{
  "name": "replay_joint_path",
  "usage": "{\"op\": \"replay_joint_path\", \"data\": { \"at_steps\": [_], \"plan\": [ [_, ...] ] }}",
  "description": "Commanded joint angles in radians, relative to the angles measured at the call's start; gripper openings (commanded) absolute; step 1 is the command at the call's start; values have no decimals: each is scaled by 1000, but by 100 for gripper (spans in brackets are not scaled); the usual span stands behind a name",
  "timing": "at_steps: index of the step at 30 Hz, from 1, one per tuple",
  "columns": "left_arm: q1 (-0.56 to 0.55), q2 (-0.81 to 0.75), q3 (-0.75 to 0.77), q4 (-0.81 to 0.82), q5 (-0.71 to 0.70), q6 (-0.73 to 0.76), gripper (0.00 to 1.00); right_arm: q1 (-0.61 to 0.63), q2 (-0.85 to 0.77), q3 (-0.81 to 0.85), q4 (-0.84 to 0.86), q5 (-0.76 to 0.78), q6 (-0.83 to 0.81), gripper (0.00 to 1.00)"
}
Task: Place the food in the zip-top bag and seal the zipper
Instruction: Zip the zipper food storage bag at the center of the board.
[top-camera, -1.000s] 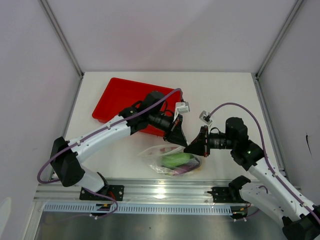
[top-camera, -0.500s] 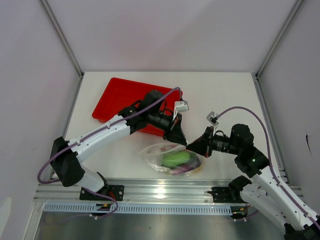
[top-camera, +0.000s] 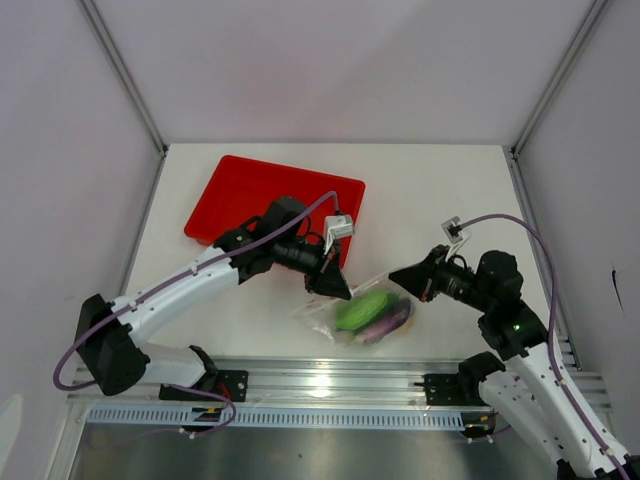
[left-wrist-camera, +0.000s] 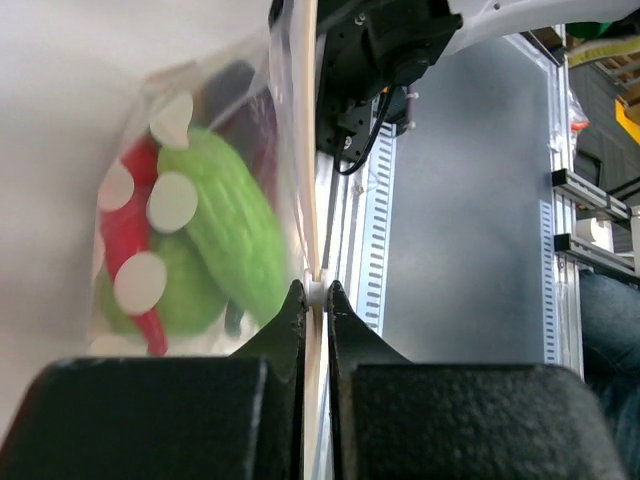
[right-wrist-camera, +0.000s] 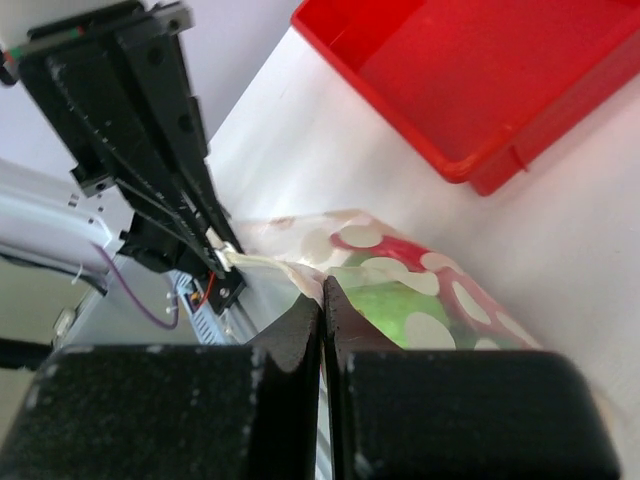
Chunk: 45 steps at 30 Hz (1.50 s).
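Observation:
The clear zip-top bag lies near the table's front edge, between both grippers. It holds the food: a green vegetable and a purple eggplant. My left gripper is shut on the bag's zipper edge, partway along it. In the left wrist view the gripper pinches the pale zipper strip, with a green vegetable, a red chili and the eggplant inside. My right gripper is shut on the bag's right end; the right wrist view shows the plastic pinched.
The red tray sits at the back left, and its corner shows in the right wrist view. The metal rail with the arm bases runs just in front of the bag.
The two grippers have drawn apart, the left toward the near left and the right to the right. The bag is stretched between them and has shifted right.

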Motion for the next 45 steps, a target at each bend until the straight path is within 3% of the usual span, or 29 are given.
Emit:
{"op": "replay_joint_path", "data": {
  "at_steps": [1, 9, 30, 34, 37, 40, 41, 45],
  "plan": [
    [24, -97, -54, -84, -49, 0, 1, -48, -16, 28, 27, 46, 13, 0],
    [32, -216, -103, -172, -225, -35, 1, -87, -25, 20, 1, 76, 30, 0],
    [34, -604, -315, -245, -402, -208, 1, -162, -45, 20, -60, 66, 55, 0],
    [34, -585, -303, -230, -396, -228, 9, -162, -51, 29, -99, 95, 56, 0],
    [34, -539, -300, -199, -396, -250, 21, -162, -42, 47, -152, 158, 61, 0],
    [34, -512, -289, -127, -402, -273, 74, -163, -19, 87, -228, 262, 61, 0],
    [32, -503, -274, -106, -393, -265, 99, -169, -15, 103, -252, 285, 61, 0],
    [24, -454, -217, -54, -397, -247, 99, -221, 2, 144, -300, 356, 67, 0]
  ]
}}
